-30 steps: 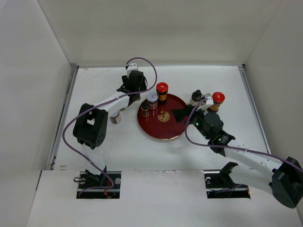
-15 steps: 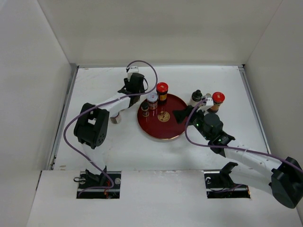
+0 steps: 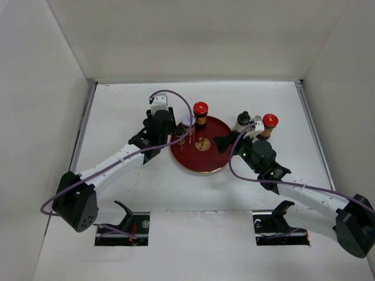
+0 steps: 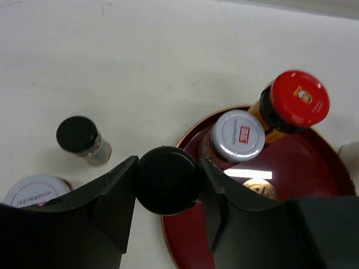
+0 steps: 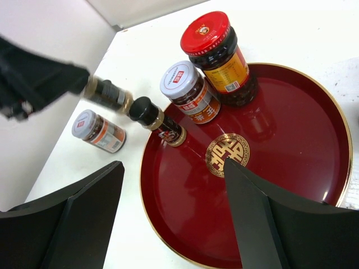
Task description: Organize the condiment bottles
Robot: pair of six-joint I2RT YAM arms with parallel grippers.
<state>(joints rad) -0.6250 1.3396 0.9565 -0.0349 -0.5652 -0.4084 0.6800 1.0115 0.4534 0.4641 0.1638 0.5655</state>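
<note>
The left gripper (image 4: 168,165) is clamping its jaws shut on the cap of a black-capped bottle (image 4: 167,188) at the left rim of the tray (image 4: 320,168). I cannot tell whether that bottle is resting on the tray. A white-lidded jar (image 4: 238,134) and a red-capped jar (image 4: 293,101) are standing side by side on the tray's far part. A second black-capped bottle (image 4: 78,136) and a second white-lidded jar (image 4: 35,190) are sitting on the desk (image 4: 168,56) left of the tray. The right gripper (image 5: 174,168) is hovering at the tray's right rim, jaws spread wide and holding nothing. A dark-capped bottle (image 3: 243,119) and a second red-capped jar (image 3: 269,123) are standing just right of the tray.
</note>
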